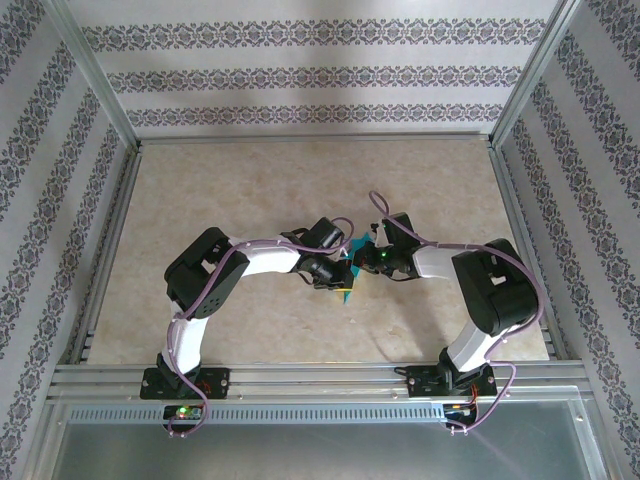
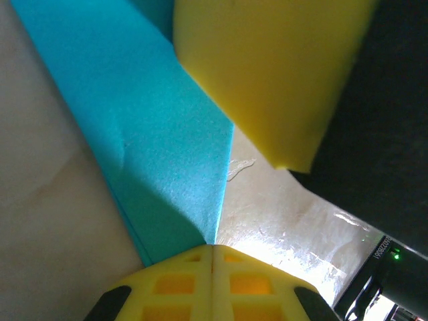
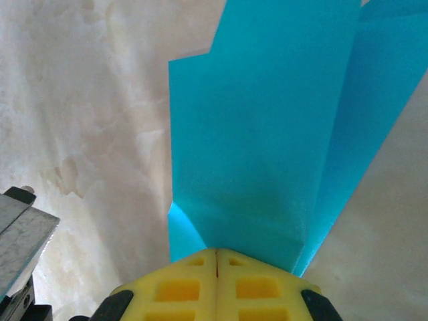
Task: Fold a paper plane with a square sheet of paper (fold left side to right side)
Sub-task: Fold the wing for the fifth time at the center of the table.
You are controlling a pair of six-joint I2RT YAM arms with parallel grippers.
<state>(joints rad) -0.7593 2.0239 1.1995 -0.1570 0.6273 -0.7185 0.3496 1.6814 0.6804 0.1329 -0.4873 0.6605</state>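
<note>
Yellow fingertips of your left gripper [image 2: 212, 257] sit at the bottom of the left wrist view, pressed together along a thin seam, and a pointed corner of the teal-blue paper [image 2: 154, 147] runs right into that seam, so the jaws are closed and pinching it. Your right gripper [image 3: 217, 257] looks the same in its own wrist view: the tips meet with no gap, and the paper [image 3: 261, 134] enters between them as a broad folded panel with a stepped far edge and a second layer on its right. From above, both grippers [image 1: 340, 275] [image 1: 365, 262] meet near the middle of the beige marbled table [image 1: 250, 190], and you see only slivers of the paper [image 1: 349, 290] between them. The left wrist view adds what the overhead cannot: a big yellow finger [image 2: 267, 73] of the other gripper just beside the paper, a green light [image 2: 394, 253], and next to it a small label [image 2: 378, 254] whose digits are too small for you to read. No other writing is legible.
</note>
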